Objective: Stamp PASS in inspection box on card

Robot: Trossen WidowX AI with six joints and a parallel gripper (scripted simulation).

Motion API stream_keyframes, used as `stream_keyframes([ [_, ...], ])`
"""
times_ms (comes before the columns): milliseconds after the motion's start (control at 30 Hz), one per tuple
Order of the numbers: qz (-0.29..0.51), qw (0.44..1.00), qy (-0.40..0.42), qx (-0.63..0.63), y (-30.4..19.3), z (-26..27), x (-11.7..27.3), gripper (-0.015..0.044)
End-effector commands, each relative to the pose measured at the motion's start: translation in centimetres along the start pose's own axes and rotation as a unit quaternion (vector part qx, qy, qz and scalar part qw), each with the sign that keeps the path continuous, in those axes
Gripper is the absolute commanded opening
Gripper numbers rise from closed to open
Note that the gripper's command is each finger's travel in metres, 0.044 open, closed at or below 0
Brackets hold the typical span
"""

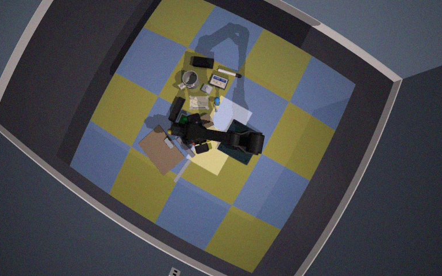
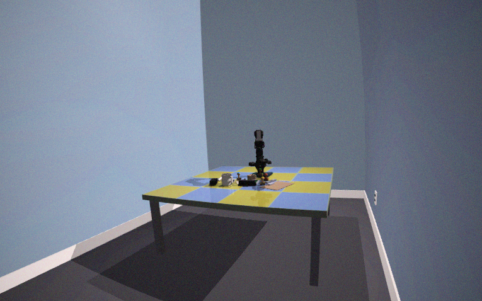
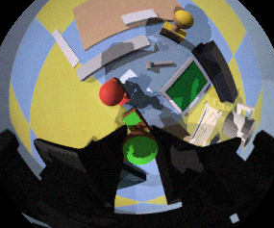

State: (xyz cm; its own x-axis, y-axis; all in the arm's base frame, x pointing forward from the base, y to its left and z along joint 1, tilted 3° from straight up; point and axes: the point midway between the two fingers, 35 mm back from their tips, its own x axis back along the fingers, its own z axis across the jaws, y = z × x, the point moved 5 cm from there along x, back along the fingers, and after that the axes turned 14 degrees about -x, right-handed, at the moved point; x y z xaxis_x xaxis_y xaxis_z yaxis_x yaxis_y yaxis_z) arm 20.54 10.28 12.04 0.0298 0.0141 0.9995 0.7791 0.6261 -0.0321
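My gripper [image 3: 138, 129] [image 2: 259, 174] is shut on the green-knobbed stamp [image 3: 139, 149], which hangs below the arm with a green mark on its base block. Any gap under the stamp is hidden. The green ink pad [image 3: 186, 88] [image 1: 182, 119] lies open in its grey frame, ahead and right of the gripper in the wrist view. A white card [image 1: 199, 103] [image 3: 205, 126] with thin dark lines lies beyond the pad; its box and any print are too small to read. The arm hides the stamp in the overhead view.
A red-knobbed stamp [image 3: 111, 91] stands close to the gripper's left in the wrist view. A yellow-knobbed stamp [image 3: 183, 19] [image 1: 169, 131], clipboard [image 1: 160, 150], grey bar [image 3: 114, 59], black block [image 3: 217, 68] [image 1: 176, 108], mug [image 1: 190, 79] and blue-knobbed stamp [image 1: 217, 100] stand or lie around.
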Motion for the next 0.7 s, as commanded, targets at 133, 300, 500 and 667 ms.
stream_keyframes([
  [133, 0.0, 1.0, 0.001, 0.001, -0.02, 0.02, 0.42, 0.0],
  [300, 0.0, 1.0, 0.001, 0.001, -0.02, 0.02, 0.67, 0.0],
  [500, 0.0, 1.0, 0.001, 0.001, -0.03, 0.02, 0.96, 0.0],
  [667, 0.0, 1.0, 0.001, 0.001, -0.04, 0.02, 1.2, 0.0],
])
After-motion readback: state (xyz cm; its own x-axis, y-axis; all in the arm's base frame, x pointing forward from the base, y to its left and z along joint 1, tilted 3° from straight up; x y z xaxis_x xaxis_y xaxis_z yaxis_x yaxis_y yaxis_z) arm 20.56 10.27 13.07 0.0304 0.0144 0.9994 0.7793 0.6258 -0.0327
